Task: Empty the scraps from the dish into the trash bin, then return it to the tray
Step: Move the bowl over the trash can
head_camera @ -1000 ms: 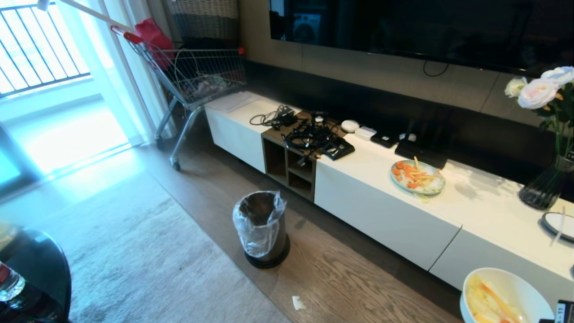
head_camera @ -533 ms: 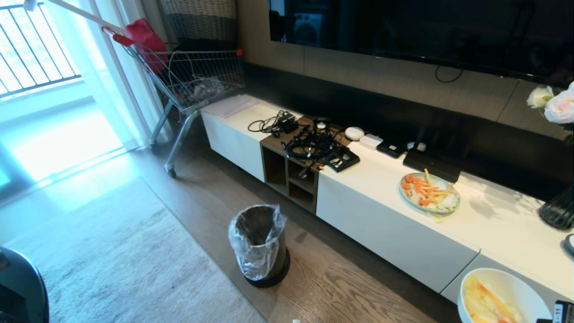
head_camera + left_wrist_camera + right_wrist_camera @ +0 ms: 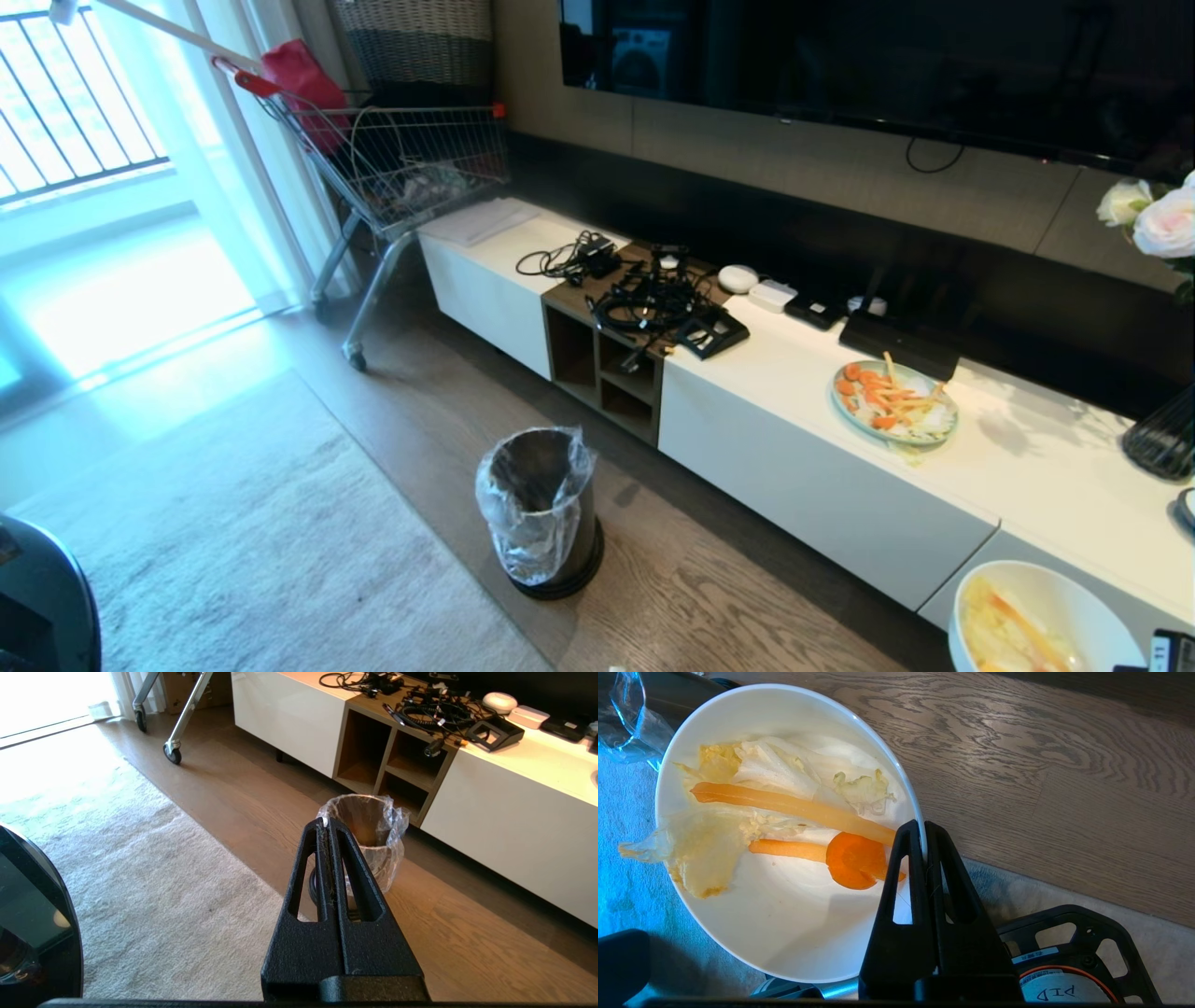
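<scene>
A: Right tool (image 3: 923, 847) is pinching the dish (image 3: 784, 933) rim, carrying it near the trash bin (image 3: 546, 509).
B: Thin rim grip risks slipping; scraps (image 3: 784, 812) could be spilling onto the floor.

The bin (image 3: 541, 509) stands on the floor (image 3: 709, 597) in front of the cabinet (image 3: 803, 467), just off the rug (image 3: 261, 551) to its left. On the cabinet top, a plate (image 3: 894, 401) lies to the right, with a tangle of cables (image 3: 649, 299) further left. A cart (image 3: 392, 168) stands beyond the cabinet's left end. The dish (image 3: 1036, 616) sits at the lower right, nearer than the cabinet, held at its rim by the right end effector (image 3: 924, 844), with the scraps (image 3: 784, 821) inside it. The left end effector (image 3: 325, 823) hangs before the bin.
</scene>
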